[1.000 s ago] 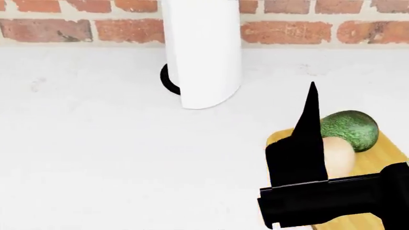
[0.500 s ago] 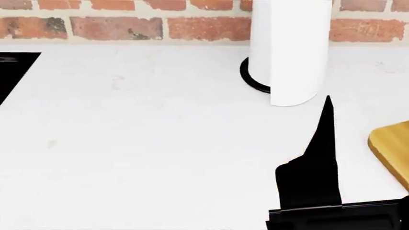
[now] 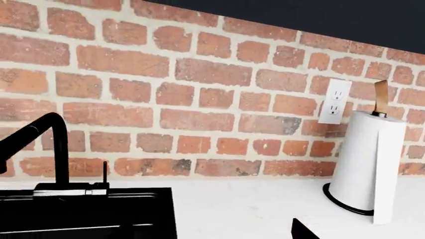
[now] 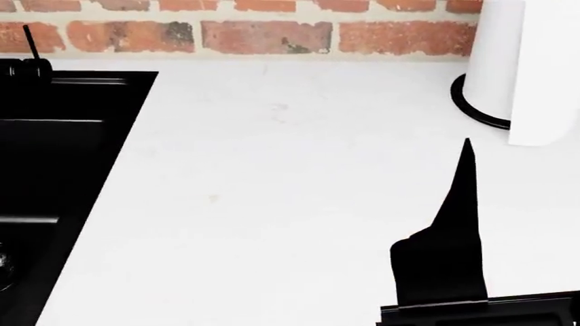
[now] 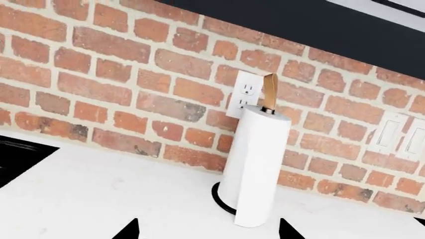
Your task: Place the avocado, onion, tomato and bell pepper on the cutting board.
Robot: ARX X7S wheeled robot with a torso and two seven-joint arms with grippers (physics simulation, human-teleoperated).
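The avocado, onion, tomato, bell pepper and cutting board are all out of view. My right gripper (image 4: 462,176) hangs above bare white counter (image 4: 272,190) at the lower right of the head view. In the right wrist view the right gripper (image 5: 209,231) is open, with its two black fingertips (image 5: 129,230) wide apart and only counter between them. In the left wrist view one fingertip (image 3: 302,232) of my left gripper (image 3: 212,235) shows far off to one side. The other is lost against the black sink. Nothing is held.
A black sink (image 4: 54,170) with a black faucet (image 3: 40,144) is set into the counter at the left. A white paper towel roll (image 4: 530,68) on a black base stands at the back right, by the brick wall and a wall outlet (image 3: 334,101).
The head view has swung left. The cutting board with avocado and onion slid out on the right, the paper towel roll moved to the right edge, and the sink came in at left.
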